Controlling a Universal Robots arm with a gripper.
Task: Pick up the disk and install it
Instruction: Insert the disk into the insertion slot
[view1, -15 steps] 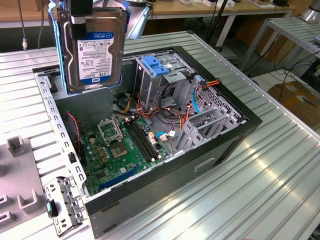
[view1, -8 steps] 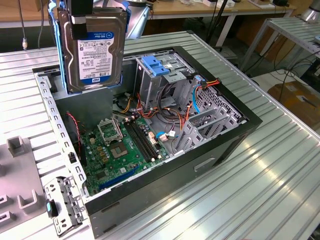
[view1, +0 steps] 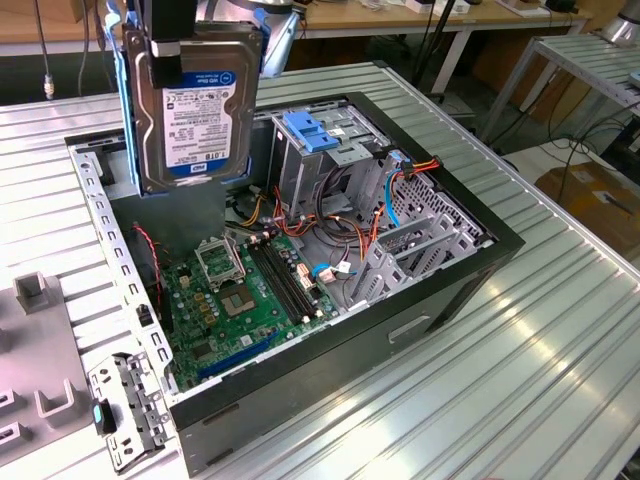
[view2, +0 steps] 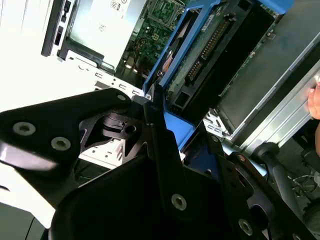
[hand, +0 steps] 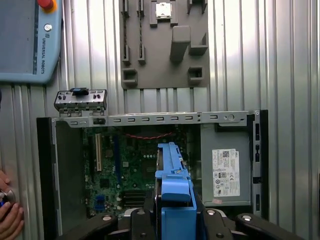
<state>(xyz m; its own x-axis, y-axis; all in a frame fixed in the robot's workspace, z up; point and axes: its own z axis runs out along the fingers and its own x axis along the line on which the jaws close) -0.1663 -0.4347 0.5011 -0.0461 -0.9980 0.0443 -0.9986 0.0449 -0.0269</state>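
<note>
Ribbed metal table (view1: 560, 330) | step: carrying | hand (hand: 175, 220) clamped on disk (view1: 195, 110), hanging upright over open case (view1: 420, 310) | likely needing careful squaring with drive cage (view1: 335, 170)

surface: ribbed metal table (view1: 560, 330) | on it: 1 open computer case (view1: 330, 372), 1 grey fixture plate (view1: 40, 400)

You've got one disk (view1: 190, 105), one open computer case (view1: 300, 385), one motherboard (view1: 215, 310), one drive cage (view1: 300, 180), one grey fixture plate (hand: 160, 55) and one teach pendant (hand: 20, 45).
</note>
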